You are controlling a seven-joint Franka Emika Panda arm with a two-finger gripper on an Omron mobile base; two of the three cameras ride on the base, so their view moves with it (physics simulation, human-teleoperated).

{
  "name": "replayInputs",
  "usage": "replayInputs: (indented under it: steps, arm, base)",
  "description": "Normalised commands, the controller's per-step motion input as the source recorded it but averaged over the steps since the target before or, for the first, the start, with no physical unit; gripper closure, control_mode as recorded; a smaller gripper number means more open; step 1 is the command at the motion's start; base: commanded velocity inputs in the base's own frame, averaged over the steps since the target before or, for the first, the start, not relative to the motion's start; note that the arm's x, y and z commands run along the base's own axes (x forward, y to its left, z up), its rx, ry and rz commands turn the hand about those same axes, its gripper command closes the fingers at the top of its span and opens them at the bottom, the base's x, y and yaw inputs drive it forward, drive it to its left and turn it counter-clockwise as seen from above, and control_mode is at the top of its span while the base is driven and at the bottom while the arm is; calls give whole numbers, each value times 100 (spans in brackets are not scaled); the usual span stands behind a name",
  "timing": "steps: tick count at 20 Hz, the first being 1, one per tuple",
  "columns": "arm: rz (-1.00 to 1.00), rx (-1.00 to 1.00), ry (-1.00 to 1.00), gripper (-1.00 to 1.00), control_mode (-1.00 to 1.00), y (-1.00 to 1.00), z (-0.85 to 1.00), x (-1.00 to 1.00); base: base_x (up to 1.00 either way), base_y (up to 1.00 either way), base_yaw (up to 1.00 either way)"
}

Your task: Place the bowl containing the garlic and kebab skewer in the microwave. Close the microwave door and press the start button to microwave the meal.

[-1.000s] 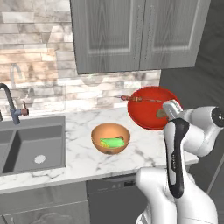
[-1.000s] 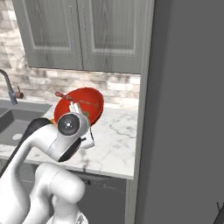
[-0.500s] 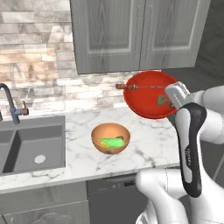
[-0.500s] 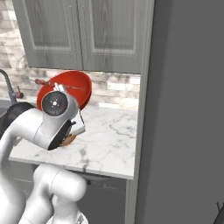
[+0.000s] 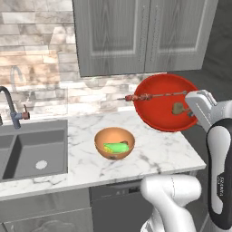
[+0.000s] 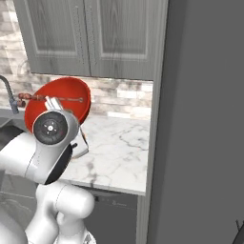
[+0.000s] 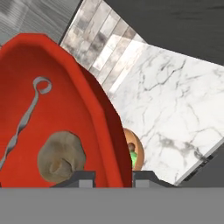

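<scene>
A: Looking at the bowl (image 5: 165,108), it was up off the table (image 5: 149,152), tipped steeply toward the left base camera, just in front of the grey cabinets (image 5: 136,36).

B: And the load? The kebab skewer (image 5: 156,96) lay across the upper half, meat end poking past the rim on the left. The garlic (image 5: 178,108) sat low, near the gripper (image 7: 113,175).

A: That tilt was the worry. A glossy, stiff bowl, probably light, but slick inside; I'd judge the garlic could roll and the skewer slide out.

B: Where would you take it?

A: By the rim, which was where it was taken. In the hand view the two dark tips stood either side of the red wall, one inside by the garlic, one outside.

B: So the jaws were closed on the rim?

A: Narrowed onto it, yes, gripping the bowl's edge. A thin rim pinch, so it may pivot if swung fast.

B: The other one, the orange bowl (image 5: 114,142) with the green thing in it, stayed down on the table, well apart.

A: Right. The dark tall panel (image 6: 205,119) stood to the right in the right base view. I couldn't make out the microwave.
</scene>
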Motion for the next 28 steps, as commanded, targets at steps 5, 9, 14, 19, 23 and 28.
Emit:
replayInputs:
  steps: [5,9,14,19,23,28]
  arm:
    - [0,-1,0,100,-100,0,0,-2]
    - [0,0,0,100,-100,0,0,0]
    - [0,0,0,100,100,0,0,0]
    - [0,0,0,100,100,0,0,0]
    - [0,0,0,100,100,0,0,0]
    - [0,0,0,100,100,0,0,0]
  base:
    - [0,0,0]
    - [0,0,0]
    - [-14,13,0]
    - [-77,22,-1]
    - [-100,29,0]
    - [-90,37,-2]
